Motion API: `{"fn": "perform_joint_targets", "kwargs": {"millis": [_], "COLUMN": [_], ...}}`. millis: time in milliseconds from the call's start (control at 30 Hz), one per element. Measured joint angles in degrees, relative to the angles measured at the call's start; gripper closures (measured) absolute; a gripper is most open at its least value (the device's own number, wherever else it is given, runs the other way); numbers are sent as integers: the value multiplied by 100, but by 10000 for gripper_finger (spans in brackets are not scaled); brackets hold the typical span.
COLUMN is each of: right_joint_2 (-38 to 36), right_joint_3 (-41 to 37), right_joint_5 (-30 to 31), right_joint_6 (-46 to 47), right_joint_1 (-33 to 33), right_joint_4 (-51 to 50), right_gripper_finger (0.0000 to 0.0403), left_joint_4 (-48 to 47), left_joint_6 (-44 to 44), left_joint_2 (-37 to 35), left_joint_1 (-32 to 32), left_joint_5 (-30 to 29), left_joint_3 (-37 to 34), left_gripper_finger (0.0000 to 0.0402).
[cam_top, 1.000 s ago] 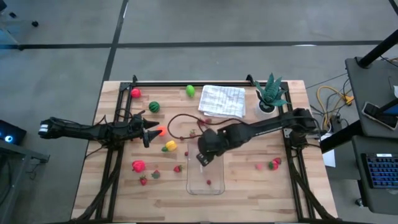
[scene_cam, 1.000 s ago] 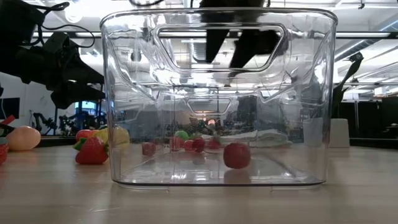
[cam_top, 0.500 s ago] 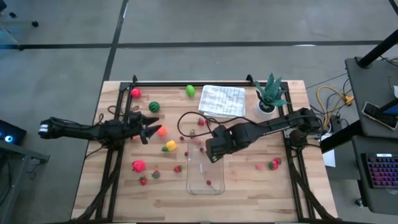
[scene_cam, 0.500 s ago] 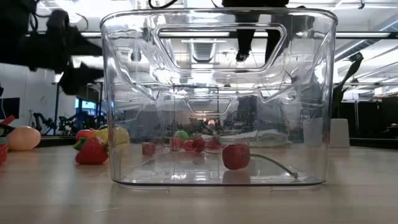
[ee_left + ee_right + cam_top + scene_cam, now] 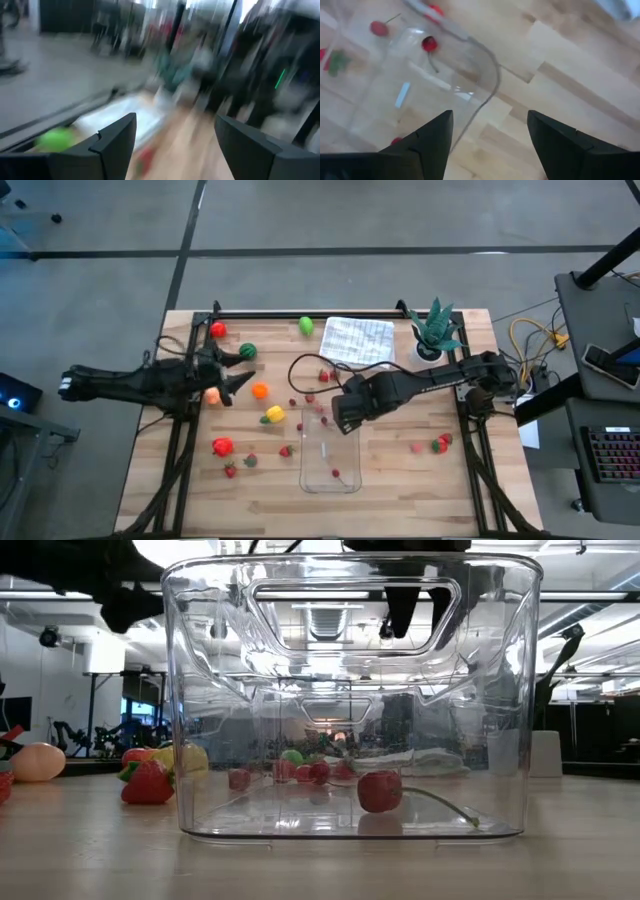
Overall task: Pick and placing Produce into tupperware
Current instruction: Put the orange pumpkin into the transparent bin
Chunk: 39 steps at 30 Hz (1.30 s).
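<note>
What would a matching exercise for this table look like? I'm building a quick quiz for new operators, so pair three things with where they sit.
Things:
1. lime-green fruit
2. small red fruit
3. plant

Places:
a. in a white pot at the table's far right corner
b. on the table at the far edge, beside the white cloth, on the side away from the pot
c. inside the tupperware, near its front end

Pairs: 1-b, 2-c, 3-a
</note>
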Motion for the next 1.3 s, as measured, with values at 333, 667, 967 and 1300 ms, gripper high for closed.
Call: {"fn": "perform_joint_targets", "kwargs": {"millis": [333, 667, 967, 1300], "right_joint_2": [-601, -1395, -2117, -2867], "right_joint_3": [-343, -935, -1594, -2359], "right_joint_5": [374, 428, 545, 770], "right_joint_6": [-139, 225, 525, 662], "right_joint_1": [-407, -496, -310, -303], "right_joint_4": [-276, -532, -538, -463], "right_gripper_finger": [156, 156, 156, 156], "left_joint_4": [-2831, -2781, -2790, -2659], "left_joint_6": [-242, 420, 2719, 3333], "left_joint_2": [1940, 3209, 3277, 3916], "left_joint_1": [509, 1352, 1631, 1674], "left_joint_5": [772, 1520, 1892, 2316], "left_joint_3": [1074, 1193, 1157, 1178], "left_gripper_finger": [148, 148, 148, 148]}}
